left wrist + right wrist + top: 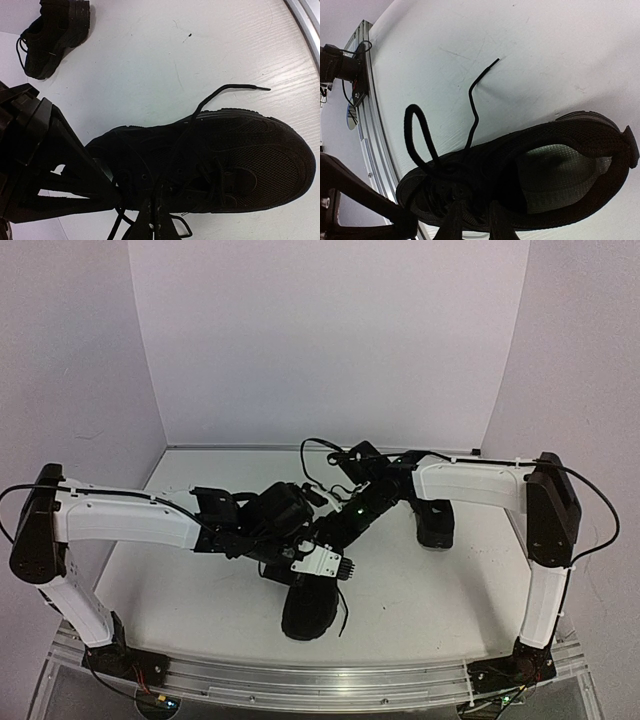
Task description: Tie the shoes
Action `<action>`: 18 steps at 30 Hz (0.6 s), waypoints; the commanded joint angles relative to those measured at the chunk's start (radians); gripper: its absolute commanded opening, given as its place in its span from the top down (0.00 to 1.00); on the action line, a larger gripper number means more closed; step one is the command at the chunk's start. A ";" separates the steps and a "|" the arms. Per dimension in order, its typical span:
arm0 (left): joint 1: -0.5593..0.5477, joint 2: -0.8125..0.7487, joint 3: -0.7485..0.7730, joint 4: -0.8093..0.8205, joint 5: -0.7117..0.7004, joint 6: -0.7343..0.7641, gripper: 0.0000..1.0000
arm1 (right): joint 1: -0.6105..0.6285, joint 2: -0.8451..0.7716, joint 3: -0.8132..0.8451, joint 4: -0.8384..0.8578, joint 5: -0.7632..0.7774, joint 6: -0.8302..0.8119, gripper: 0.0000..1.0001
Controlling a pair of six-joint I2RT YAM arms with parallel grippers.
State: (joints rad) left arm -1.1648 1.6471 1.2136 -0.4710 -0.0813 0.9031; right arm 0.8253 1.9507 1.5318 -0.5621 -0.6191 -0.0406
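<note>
One black shoe [305,612] lies at the near middle of the table, with both arms meeting over it. In the left wrist view its mesh toe [260,165] points right and a loose lace end [235,87] curls off the far side. My left gripper [157,220] is shut at the laced throat, with lace strands [186,231] beside its fingers; a pinched lace cannot be made out. My right gripper [476,222] has its fingers a little apart against the same shoe [580,150]. Its pale green insole [560,170] shows, and a lace loop [417,135] stands up. The other shoe [435,525] [50,40] sits at the back right.
The aluminium rail [330,680] [367,115] runs along the table's near edge, close to the shoe's toe. White walls [330,340] enclose the back and sides. The right arm's black links [45,165] cross the left wrist view.
</note>
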 commanded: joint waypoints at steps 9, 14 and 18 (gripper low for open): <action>0.053 -0.062 -0.101 0.168 0.012 -0.087 1.00 | 0.004 0.030 0.051 -0.001 -0.023 0.001 0.79; 0.060 -0.071 -0.130 0.232 0.000 -0.110 1.00 | 0.003 0.040 0.052 -0.001 -0.018 0.004 0.77; 0.060 -0.072 -0.143 0.258 0.001 -0.117 1.00 | 0.001 0.046 0.056 -0.002 -0.009 0.011 0.73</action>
State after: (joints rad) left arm -1.1069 1.6277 1.0805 -0.2900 -0.0814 0.8142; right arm 0.8253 1.9766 1.5492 -0.5621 -0.6278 -0.0364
